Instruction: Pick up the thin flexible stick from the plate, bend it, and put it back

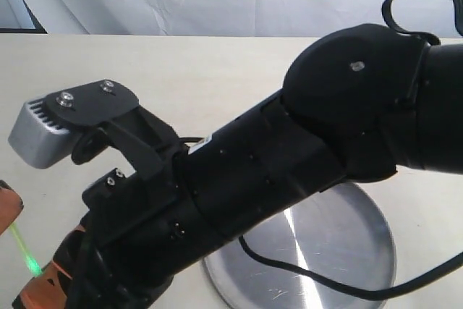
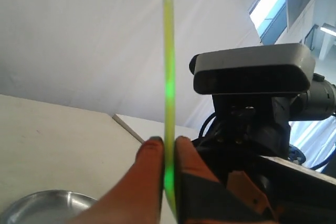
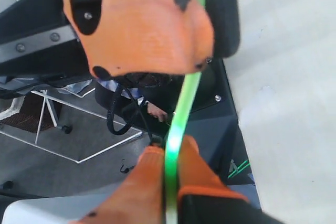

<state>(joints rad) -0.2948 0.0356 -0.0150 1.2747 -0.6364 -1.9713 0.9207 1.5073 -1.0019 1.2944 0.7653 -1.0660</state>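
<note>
Both grippers hold the thin flexible stick in the air, away from the plate. In the left wrist view the yellow-green stick point(image 2: 168, 51) runs up from my left gripper point(image 2: 168, 141), whose orange fingers are shut on it. In the right wrist view my right gripper point(image 3: 170, 149) is shut on the glowing green stick point(image 3: 185, 103), which curves slightly to the left gripper's orange finger point(image 3: 142, 24) at its other end. In the exterior view a short glowing piece of stick point(image 1: 22, 249) shows at the lower left between the left gripper point(image 1: 6, 209) and the right gripper point(image 1: 48, 277). The silver plate point(image 1: 347, 251) holds nothing that I can see.
The black right arm point(image 1: 289, 157) reaches across the exterior view and hides part of the plate and the table. Its silver wrist camera point(image 1: 36, 135) sits at the left. A black cable point(image 1: 318, 280) loops over the plate. The table is beige point(image 1: 202, 70).
</note>
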